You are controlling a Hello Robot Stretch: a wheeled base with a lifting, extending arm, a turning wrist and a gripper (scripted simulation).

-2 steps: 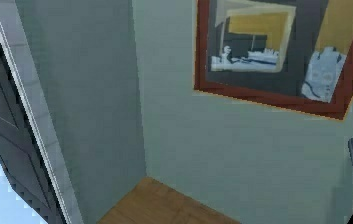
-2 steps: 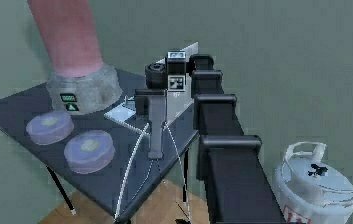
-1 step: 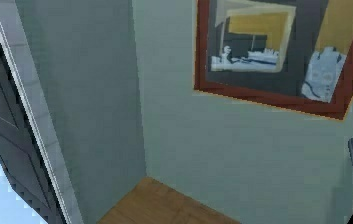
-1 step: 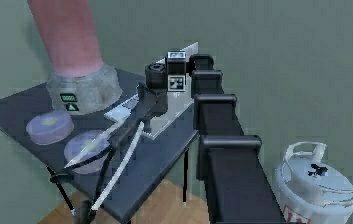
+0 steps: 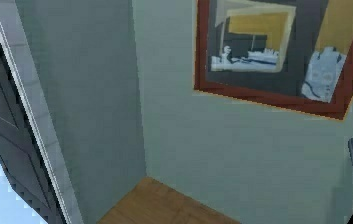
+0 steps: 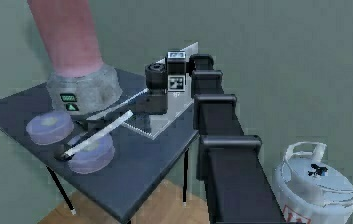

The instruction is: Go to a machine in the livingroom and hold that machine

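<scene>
Dark table [image 6: 154, 165], pink-topped machine [image 6: 79, 60], arm [image 6: 224, 130] reaching in.

Grey-green walls [image 5: 94, 90]; door [image 5: 9, 120] at 9 o'clock of the forward view, framed picture [image 5: 279, 50] at 1. In the arm side view: table at 8 o'clock, arm at 5, machine standing on the table at 10. White tank [image 6: 309, 185] at 4. Lilac discs [image 6: 49, 127] on the table at 6 o'clock of the machine. Gripper [image 6: 109, 120] near centre, at 4 o'clock of the machine; cannot tell whether holding anything.

Machine [image 6: 79, 60]: top was cut off by the edge.
Gripper [image 6: 104, 122]: unclear whether it held anything.
Picture [image 5: 274, 50]: top and right were cut off.
Door [image 5: 9, 120]: cut by the left edge.
Tank [image 6: 319, 185]: bottom was cut off, side lay behind the arm [image 6: 224, 150].
</scene>
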